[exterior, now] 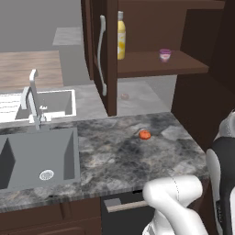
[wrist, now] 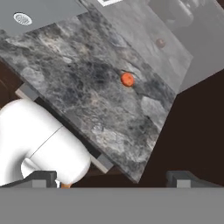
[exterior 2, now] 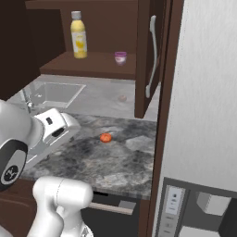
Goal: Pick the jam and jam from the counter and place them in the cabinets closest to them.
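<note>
You have the end effector (wrist: 111,177) released, its two dark fingertips (wrist: 41,178) standing wide apart with nothing between them, looking down over the marbled grey worktop (exterior: 114,156). The pinkish-purple jam jar (exterior: 165,55) stands upright on the brown shelf (exterior: 151,64) of the open dark cabinet (exterior: 110,55), well to the right of a tall yellow bottle (exterior: 120,36) on that same shelf. The cabinet door (exterior: 106,69) hangs open with its long curved silver handle (exterior: 101,55) facing you. On the worktop a small orange-red round fruit (exterior: 144,134) lies alone, near the middle. Farther back, against the grey wall, there is a faint small round shape (exterior: 125,96); it is too dim to tell what it is. To the left you see the grey sink (exterior: 36,158) with its upright tap (exterior: 33,98).
</note>
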